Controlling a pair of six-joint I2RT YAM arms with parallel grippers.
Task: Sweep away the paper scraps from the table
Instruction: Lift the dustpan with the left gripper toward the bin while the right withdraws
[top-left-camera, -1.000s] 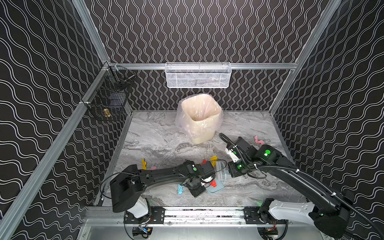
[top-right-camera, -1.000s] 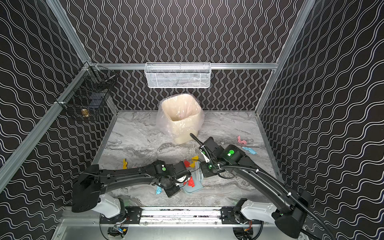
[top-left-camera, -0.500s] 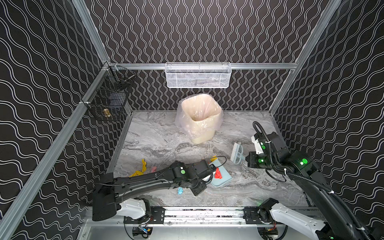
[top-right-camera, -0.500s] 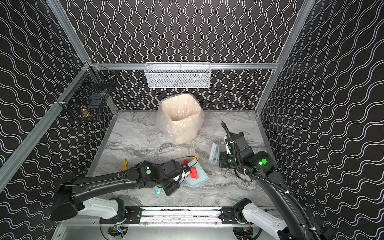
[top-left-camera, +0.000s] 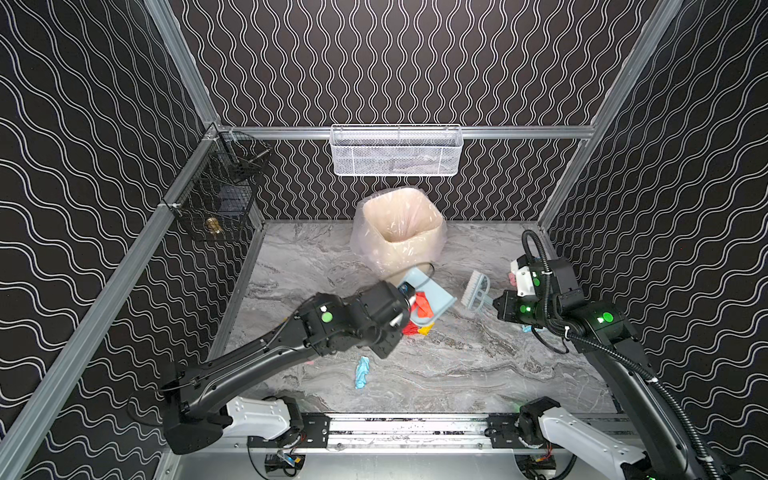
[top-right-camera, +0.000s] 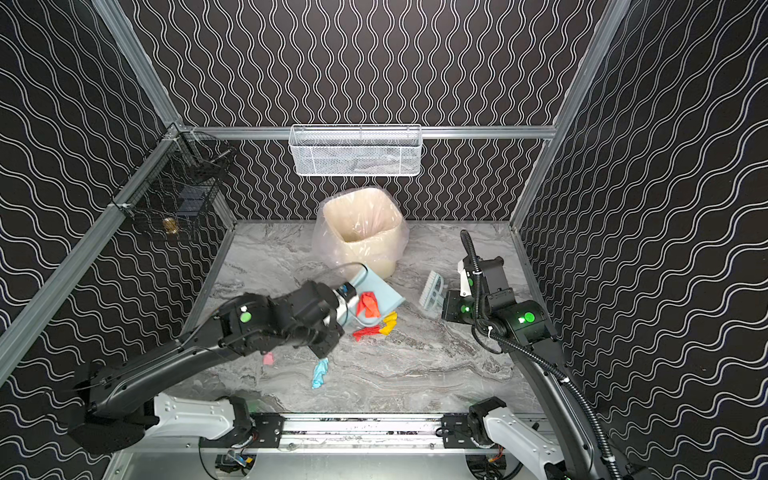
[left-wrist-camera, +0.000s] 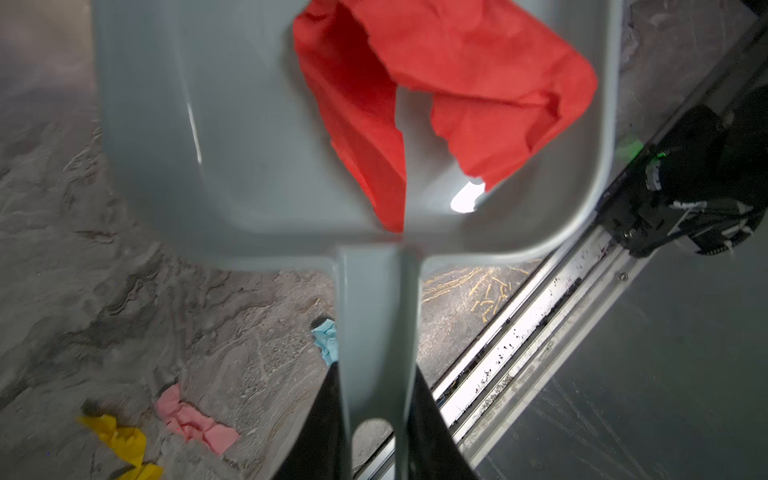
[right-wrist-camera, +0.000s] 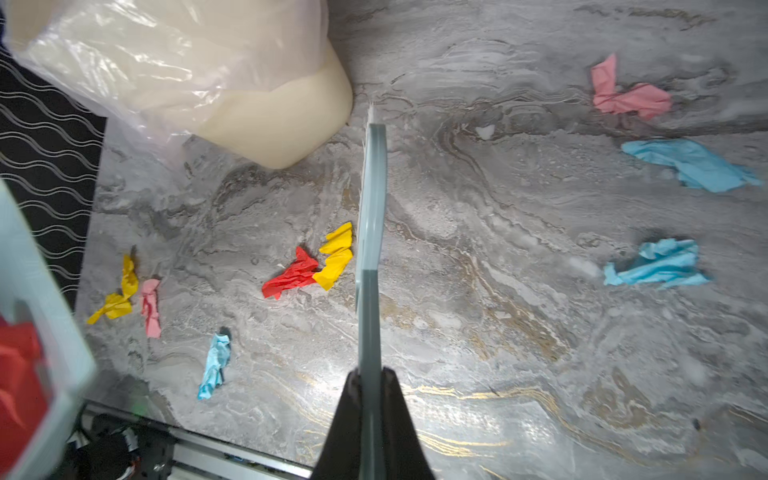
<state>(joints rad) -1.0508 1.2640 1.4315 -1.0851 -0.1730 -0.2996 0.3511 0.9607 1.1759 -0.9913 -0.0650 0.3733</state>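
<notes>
The job is at an early stage, by my reading. Of the paper scraps (right-wrist-camera: 291, 276), only one, a red scrap (left-wrist-camera: 478, 83), lies inside the pale blue dustpan (left-wrist-camera: 249, 145). Nothing coloured shows in the lined bin (top-left-camera: 411, 253), as far as its opening can be seen in both top views.

At least eight pieces lie on the marbled surface (top-left-camera: 457, 374). A red and yellow pair (top-right-camera: 365, 332) sits just in front of the bin. A light blue strip (top-right-camera: 320, 372) lies farther out from the bin toward the front rail. A pink piece (top-right-camera: 269, 358) with a yellow one (right-wrist-camera: 118, 299) beside it lies out from the bin on the left arm's side. On the right arm's side, another pink scrap (right-wrist-camera: 623, 95) and two light blue ones (right-wrist-camera: 656, 266) lie well apart from the bin. All of these are left to sweep up.

The left end effector (left-wrist-camera: 376, 370) is clenched on the dustpan's handle, with its dark fingers (left-wrist-camera: 316, 415) pressed to either side. The pan appears raised off the surface just in front of the bin, so emptying it looks like the step in hand.

The right end effector (right-wrist-camera: 371, 372) is closed tight on the handle of the brush (top-left-camera: 477, 291). The brush head sits beside the bin on the right arm's side and touches no scrap. Whether its bristles meet the surface I cannot tell.
</notes>
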